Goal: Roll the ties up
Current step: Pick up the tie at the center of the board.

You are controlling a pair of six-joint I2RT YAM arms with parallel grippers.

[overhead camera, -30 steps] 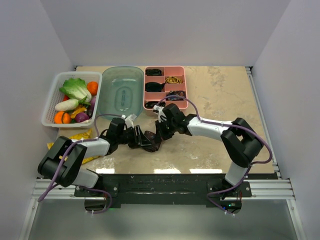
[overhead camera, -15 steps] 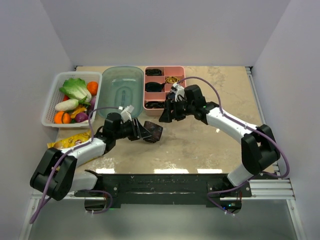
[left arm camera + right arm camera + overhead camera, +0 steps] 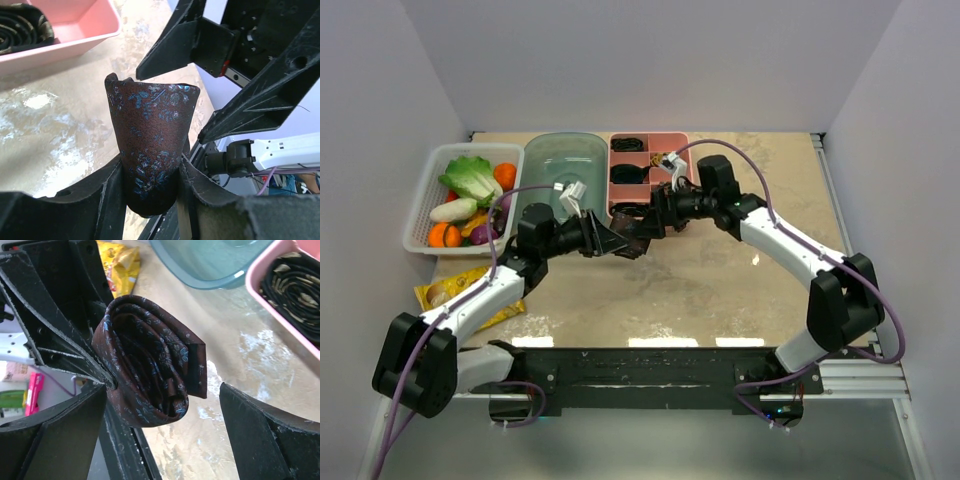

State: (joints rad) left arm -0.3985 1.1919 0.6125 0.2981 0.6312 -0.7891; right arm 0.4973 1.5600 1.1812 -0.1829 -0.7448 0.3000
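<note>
Start with your containers at the back of the table. The pink tray is hard plastic, divided into compartments. Several hold black ties wound into flat coils, and one holds a yellowish coil. The right wrist view shows a pale woven pattern on one black coil. Just left of the tray stands a translucent blue-green tub with rounded corners and smooth walls. Left again, a white lattice basket holds vegetables: a leafy green one, round orange ones, a long white one and a purple one. A crinkled yellow packet lies flat in front of the basket.

The brown-maroon tie is up off the table, in front of the pink tray's near edge. It is rolled into a thick oval bundle, and the fabric has a slight sheen with fine bluish speckles. Its layers show at the end as a spiral.

Your left gripper is clenched on the roll's lower part, its black pads pressing both sides. Your right gripper is released, its jaws spread wide to either side of the roll. One pad stands clear of the fabric, and you cannot tell whether the other touches it.
</note>
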